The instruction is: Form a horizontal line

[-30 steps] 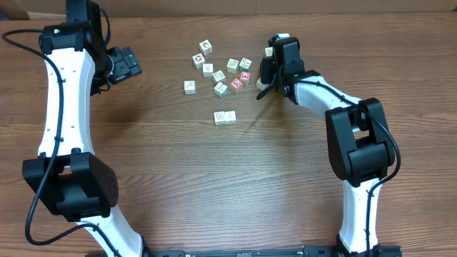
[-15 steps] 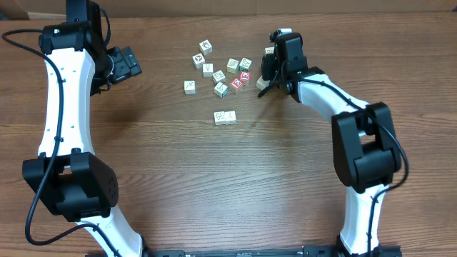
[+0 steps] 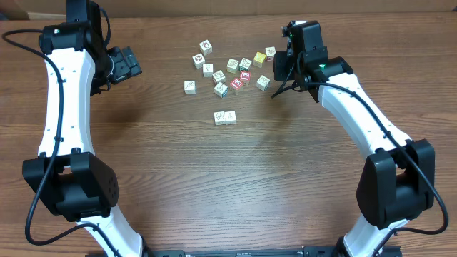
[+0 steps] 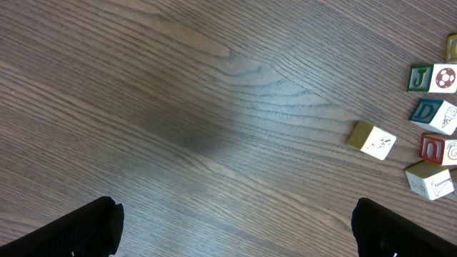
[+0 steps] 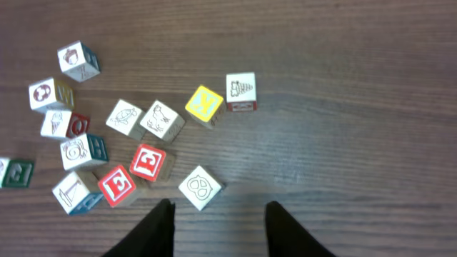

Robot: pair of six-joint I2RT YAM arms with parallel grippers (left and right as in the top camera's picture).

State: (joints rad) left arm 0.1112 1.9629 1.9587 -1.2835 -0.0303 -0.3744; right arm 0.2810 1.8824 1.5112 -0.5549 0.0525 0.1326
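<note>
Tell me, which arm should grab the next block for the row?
Probably right: the right fingers hang open just by the pretzel block; the left fingers sit farther off.

Brown wood-grain table (image 3: 214, 185) filling every view, grain running crosswise, soft even light, a blurred shadow patch (image 4: 193, 135) on the wood (left wrist view), a pale strip (image 3: 178, 3) along the far edge overhead.

You've got white link shells and black joint housings on left arm (image 3: 61, 93) and right arm (image 3: 357, 118). Black cable (image 3: 275, 91) loops behind right pincer (image 5: 220, 205); its fingers (image 5: 158, 230) matte black.
</note>
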